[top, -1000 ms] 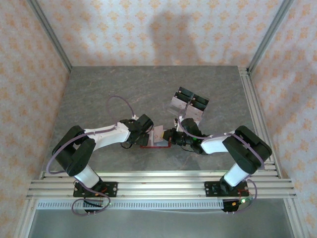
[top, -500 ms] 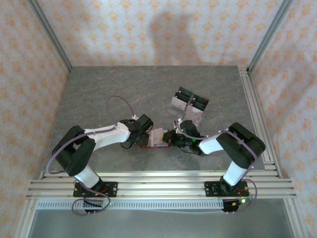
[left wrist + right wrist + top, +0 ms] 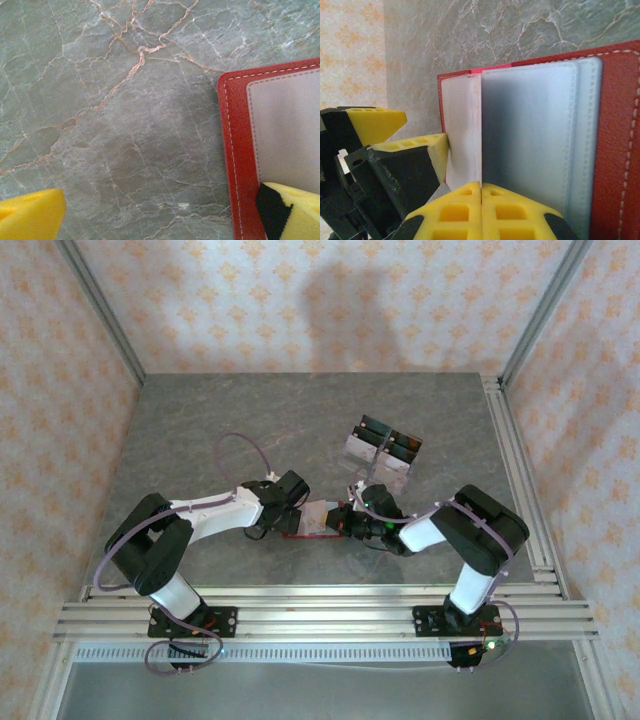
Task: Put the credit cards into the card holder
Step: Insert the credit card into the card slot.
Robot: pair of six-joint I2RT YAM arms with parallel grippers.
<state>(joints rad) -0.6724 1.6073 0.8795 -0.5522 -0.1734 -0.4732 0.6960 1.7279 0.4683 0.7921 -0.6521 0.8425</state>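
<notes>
Card holder (image 3: 312,523) lies open on the worktop (image 3: 200,430) between the arms — left pincer (image 3: 160,202) spread wide, one finger (image 3: 295,210) on its red edge. Right pincer (image 3: 481,192) pinches a clear sleeve page of the holder, turning it — clear stand (image 3: 380,452) farther back.

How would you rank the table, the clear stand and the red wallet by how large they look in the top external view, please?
1. table, by far the largest.
2. clear stand.
3. red wallet, which looks smallest. It is partly covered, so its place against the stand is unsure.
</notes>
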